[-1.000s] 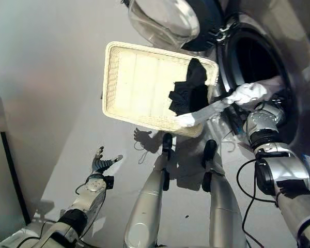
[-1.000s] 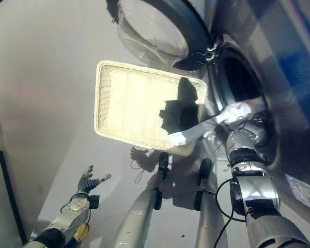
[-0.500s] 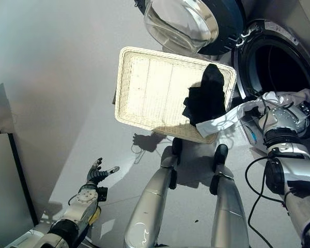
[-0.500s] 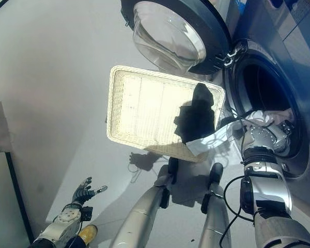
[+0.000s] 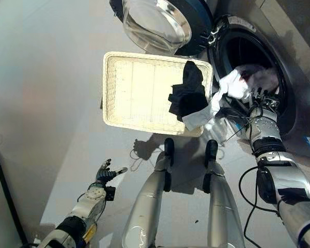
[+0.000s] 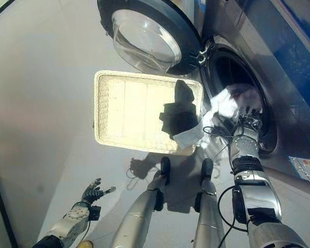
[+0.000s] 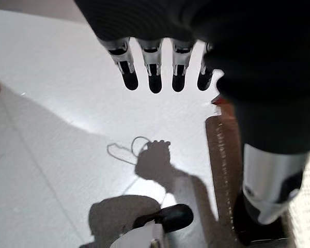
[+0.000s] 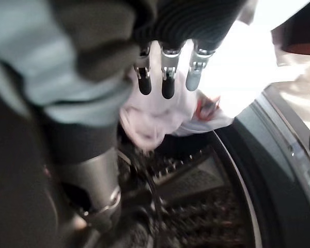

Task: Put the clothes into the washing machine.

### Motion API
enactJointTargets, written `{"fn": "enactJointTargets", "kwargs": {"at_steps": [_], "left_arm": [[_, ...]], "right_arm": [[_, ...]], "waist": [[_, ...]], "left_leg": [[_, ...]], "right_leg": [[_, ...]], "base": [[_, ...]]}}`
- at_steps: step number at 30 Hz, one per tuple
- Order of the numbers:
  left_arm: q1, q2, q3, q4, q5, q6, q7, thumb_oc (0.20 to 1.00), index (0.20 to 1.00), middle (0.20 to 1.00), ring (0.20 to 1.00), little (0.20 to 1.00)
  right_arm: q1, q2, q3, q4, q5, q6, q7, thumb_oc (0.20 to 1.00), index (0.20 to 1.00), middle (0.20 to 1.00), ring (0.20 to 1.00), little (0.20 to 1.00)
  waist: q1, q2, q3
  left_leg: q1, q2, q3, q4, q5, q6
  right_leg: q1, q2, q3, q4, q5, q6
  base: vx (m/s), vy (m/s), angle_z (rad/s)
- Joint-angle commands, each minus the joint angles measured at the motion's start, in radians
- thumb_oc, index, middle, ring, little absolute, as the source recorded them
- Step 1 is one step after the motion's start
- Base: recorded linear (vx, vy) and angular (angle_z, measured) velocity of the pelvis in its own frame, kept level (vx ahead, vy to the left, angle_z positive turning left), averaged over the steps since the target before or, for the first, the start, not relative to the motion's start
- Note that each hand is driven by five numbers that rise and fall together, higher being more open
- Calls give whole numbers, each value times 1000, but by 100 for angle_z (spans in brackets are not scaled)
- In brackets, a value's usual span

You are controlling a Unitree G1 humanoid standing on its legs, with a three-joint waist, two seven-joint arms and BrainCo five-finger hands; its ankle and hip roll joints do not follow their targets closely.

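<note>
A white garment (image 5: 232, 85) trails from the right rim of the wicker basket (image 5: 139, 88) over the door seal into the washing machine drum (image 5: 248, 51). A black garment (image 5: 187, 95) lies at the basket's right end. My right hand (image 5: 262, 101) hovers at the drum's lower rim, open with fingers spread, just below the white cloth. In the right wrist view its straight fingers (image 8: 168, 77) point at the white garment (image 8: 155, 119) bunched at the drum mouth. My left hand (image 5: 104, 174) hangs open low over the floor, holding nothing.
The round glass door (image 5: 155, 23) stands swung open above the basket's far side. The basket sits on the grey floor just left of the machine's front. Ribbed drum wall (image 8: 196, 206) shows past the cloth.
My right hand has let go of the white garment and opened; the cloth's end now rests in the drum mouth. The camera has shifted. The left hand stays low.
</note>
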Motion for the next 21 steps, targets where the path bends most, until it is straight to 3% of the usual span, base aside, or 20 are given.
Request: {"fn": "enactJointTargets", "kwargs": {"at_steps": [1,8,12,14,15,20,21], "left_arm": [[4,-46,4,68,-11,-29,26,1000,1000,1000,1000,1000],[-11,-80,0,102,-9,-58,26,1000,1000,1000,1000,1000],[-19,-100,9,114,-3,-79,48,1000,1000,1000,1000,1000],[-22,-115,27,109,13,-160,107,1000,1000,1000,1000,1000],[-22,-116,28,109,14,-161,108,1000,1000,1000,1000,1000],[-15,-139,47,80,50,-210,153,1000,1000,1000,1000,1000],[-15,-139,47,80,50,-210,153,1000,1000,1000,1000,1000]], "right_arm": [[62,-154,-17,-50,-68,-178,92,1000,1000,1000,1000,1000],[128,-67,-33,-51,-2,-210,205,1000,1000,1000,1000,1000],[205,14,-5,-63,-116,-215,196,1000,1000,1000,1000,1000],[281,81,75,-56,-375,-210,109,1000,1000,1000,1000,1000],[281,84,76,-63,-389,-210,95,1000,1000,1000,1000,1000],[413,135,261,-81,-985,-142,-180,1000,1000,1000,1000,1000],[413,135,261,-81,-985,-142,-180,1000,1000,1000,1000,1000]], "waist": [[-24,84,-17],[-33,83,-17],[-44,76,-17],[-54,69,-17],[-55,69,-17],[-72,52,-17],[-72,52,-17]], "left_leg": [[14,-13,-41,-73,15,-60],[15,-14,-35,-88,17,-58],[16,-13,-30,-100,21,-57],[18,-8,-19,-110,25,-60],[17,-8,-19,-110,26,-60],[16,-2,-10,-116,29,-63],[16,-2,-10,-116,29,-63]], "right_leg": [[-1,104,-83,101,-109,-24],[-2,98,-81,81,-96,-15],[-2,100,-75,62,-84,-13],[-5,99,-71,53,-79,-12],[-6,100,-70,51,-76,-13],[-4,100,-57,36,-70,-13],[-4,100,-57,36,-70,-13]], "base": [[-23,22,6],[-22,27,-1],[-29,46,0],[-36,96,0],[-28,80,-2],[-27,73,-12],[-53,37,-12]]}}
